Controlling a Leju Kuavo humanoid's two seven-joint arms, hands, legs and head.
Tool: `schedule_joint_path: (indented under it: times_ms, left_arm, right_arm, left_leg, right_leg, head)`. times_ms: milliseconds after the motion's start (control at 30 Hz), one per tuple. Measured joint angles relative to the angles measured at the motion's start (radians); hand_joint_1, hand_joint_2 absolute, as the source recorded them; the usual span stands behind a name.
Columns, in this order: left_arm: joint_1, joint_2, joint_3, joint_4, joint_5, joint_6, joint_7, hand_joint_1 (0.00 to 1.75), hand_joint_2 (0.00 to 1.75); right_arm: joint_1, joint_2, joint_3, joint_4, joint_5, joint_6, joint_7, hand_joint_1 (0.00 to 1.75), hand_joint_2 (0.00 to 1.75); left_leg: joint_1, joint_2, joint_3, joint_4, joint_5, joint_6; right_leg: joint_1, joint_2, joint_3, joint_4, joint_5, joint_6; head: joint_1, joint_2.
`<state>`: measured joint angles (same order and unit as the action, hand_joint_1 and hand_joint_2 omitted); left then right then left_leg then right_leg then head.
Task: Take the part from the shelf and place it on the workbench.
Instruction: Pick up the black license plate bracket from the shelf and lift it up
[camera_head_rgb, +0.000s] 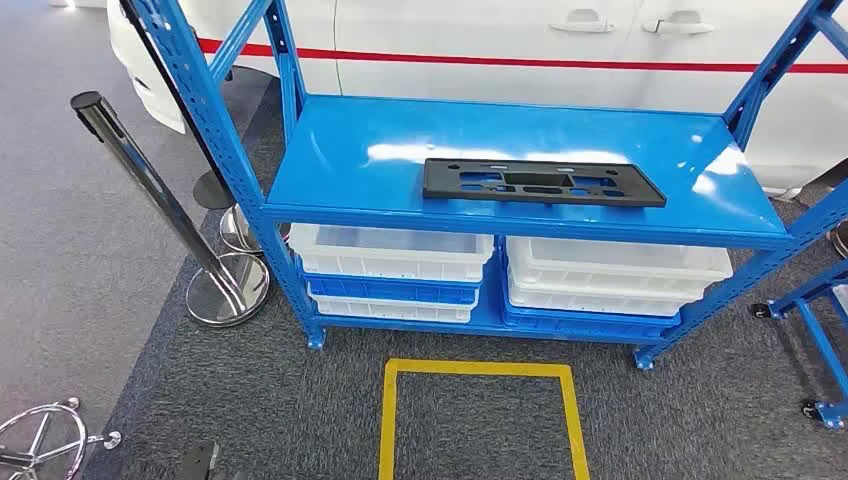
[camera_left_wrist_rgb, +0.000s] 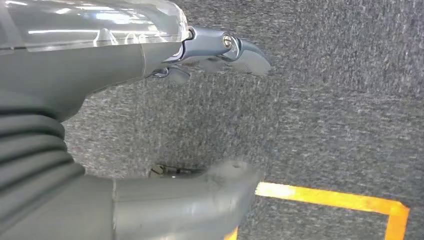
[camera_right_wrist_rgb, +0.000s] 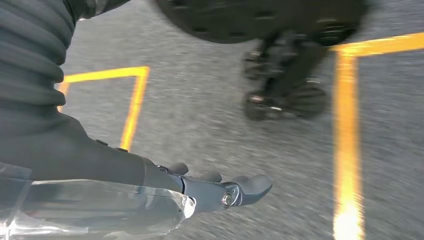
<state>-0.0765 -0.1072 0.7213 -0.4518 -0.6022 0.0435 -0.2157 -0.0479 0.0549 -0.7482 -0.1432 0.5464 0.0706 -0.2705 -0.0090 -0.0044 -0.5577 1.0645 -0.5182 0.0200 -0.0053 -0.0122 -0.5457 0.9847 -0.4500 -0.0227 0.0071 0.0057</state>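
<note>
Head view: black part (camera_head_rgb: 543, 183) lies flat on the blue shelf (camera_head_rgb: 340, 170), untouched; approach step. Left wrist view: left hand (camera_left_wrist_rgb: 200, 115) empty, fingers apart, above carpet. Right wrist view: right hand (camera_right_wrist_rgb: 220, 192) likewise spread and empty. Next move: raise both arms to the part.

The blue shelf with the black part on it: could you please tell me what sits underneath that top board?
Under the blue shelf holding the black part, two stacks of white and blue plastic bins sit side by side on the lower board. Their contents are hidden by the board above and the stacking.
</note>
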Motion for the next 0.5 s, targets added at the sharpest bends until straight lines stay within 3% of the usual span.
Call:
schedule_joint_path:
  times_ms: [67, 133, 167, 200, 300, 367, 433, 500]
  left_arm:
    - [0.0, -0.001, 0.02, 0.01, -0.015, -0.001, -0.004, 0.0, 0.0]
    - [0.001, -0.004, 0.057, 0.031, -0.047, -0.005, -0.011, 0.0, 0.0]
    - [0.001, -0.005, 0.075, 0.04, -0.063, -0.008, -0.014, 0.0, 0.0]
    - [0.002, -0.007, 0.092, 0.049, -0.078, -0.01, -0.018, 0.0, 0.0]
    - [-0.001, -0.015, 0.139, 0.074, -0.126, -0.017, -0.03, 0.0, 0.0]
    - [-0.002, -0.022, 0.17, 0.089, -0.157, -0.023, -0.037, 0.0, 0.0]
    - [-0.001, -0.028, 0.2, 0.103, -0.189, -0.028, -0.045, 0.0, 0.0]
    - [-0.003, -0.035, 0.231, 0.12, -0.222, -0.031, -0.053, 0.0, 0.0]
  right_arm:
    - [-0.019, 0.002, -0.015, -0.004, 0.012, 0.0, -0.013, 0.0, 1.75]
    - [-0.057, 0.005, -0.042, -0.012, 0.038, -0.001, -0.039, 0.0, 1.75]
    - [-0.076, 0.007, -0.053, -0.016, 0.051, -0.002, -0.054, 0.0, 1.75]
    - [-0.096, 0.01, -0.062, -0.02, 0.064, -0.005, -0.068, 0.0, 1.75]
    - [-0.163, 0.018, -0.085, -0.035, 0.1, -0.018, -0.116, 0.0, 1.75]
    - [-0.207, 0.022, -0.097, -0.046, 0.123, -0.028, -0.149, 0.0, 1.75]
    - [-0.249, 0.026, -0.105, -0.056, 0.145, -0.038, -0.184, 0.0, 1.75]
    - [-0.29, 0.03, -0.108, -0.069, 0.163, -0.052, -0.22, 0.0, 1.75]
  left_leg:
    - [0.006, 0.0, -0.035, 0.071, -0.037, -0.007]
    - [0.017, 0.0, -0.095, 0.193, -0.086, -0.02]
    - [0.022, 0.001, -0.11, 0.219, -0.086, -0.026]
    - [0.027, 0.001, -0.105, 0.206, -0.065, -0.032]
    - [0.035, 0.002, -0.022, 0.025, 0.029, -0.04]
    - [0.031, 0.0, -0.001, -0.029, 0.04, -0.028]
    - [0.027, -0.003, -0.005, -0.03, 0.044, -0.008]
    - [0.028, -0.003, -0.006, -0.038, 0.052, 0.009]
  right_leg:
    - [0.0, -0.001, -0.002, 0.001, 0.001, -0.002]
    - [-0.002, -0.002, -0.007, 0.004, 0.001, -0.002]
    - [-0.004, -0.002, -0.009, 0.006, 0.001, -0.001]
    - [-0.007, -0.002, -0.011, 0.01, 0.0, 0.002]
    - [-0.014, -0.001, -0.017, 0.031, -0.009, 0.022]
    - [-0.013, 0.001, -0.026, 0.042, -0.011, 0.038]
    - [-0.014, 0.001, -0.029, 0.04, -0.007, 0.052]
    - [-0.018, 0.002, -0.038, 0.059, -0.022, 0.061]
  head:
    - [0.0, 0.0]
    - [0.0, 0.0]
    - [0.0, 0.0]
    - [-0.001, 0.0]
    - [-0.001, 0.0]
    - [0.0, 0.0]
    - [0.0, 0.0]
    - [0.0, 0.0]
